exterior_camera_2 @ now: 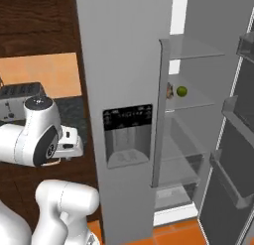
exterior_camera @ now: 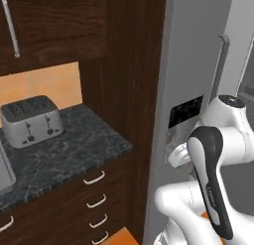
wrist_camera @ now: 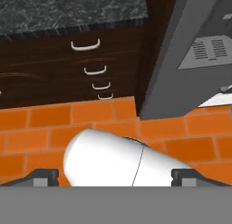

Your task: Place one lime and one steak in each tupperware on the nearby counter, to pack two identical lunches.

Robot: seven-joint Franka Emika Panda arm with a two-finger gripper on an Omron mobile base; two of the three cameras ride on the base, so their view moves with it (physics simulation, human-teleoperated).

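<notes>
Reaching into the fridge is where trouble looks likeliest: the lime (exterior_camera_2: 181,91) sits on a glass shelf (exterior_camera_2: 191,101) behind the edge of the closed grey door (exterior_camera_2: 119,90), with a small brownish lump, perhaps the steak (exterior_camera_2: 169,90), just beside it. The arm's elbow could knock that door edge, and the smooth round fruit would probably roll if nudged. The tool (wrist_camera: 115,177) stands released, its dark tips spread wide and holding nothing, aimed down at the orange brick floor (wrist_camera: 45,128). To the left, the marbled black-grey bench (exterior_camera: 69,145) carries a brushed-metal toaster (exterior_camera: 31,120) near its back edge, above dark wooden drawers with curved white handles (exterior_camera: 94,178).
</notes>
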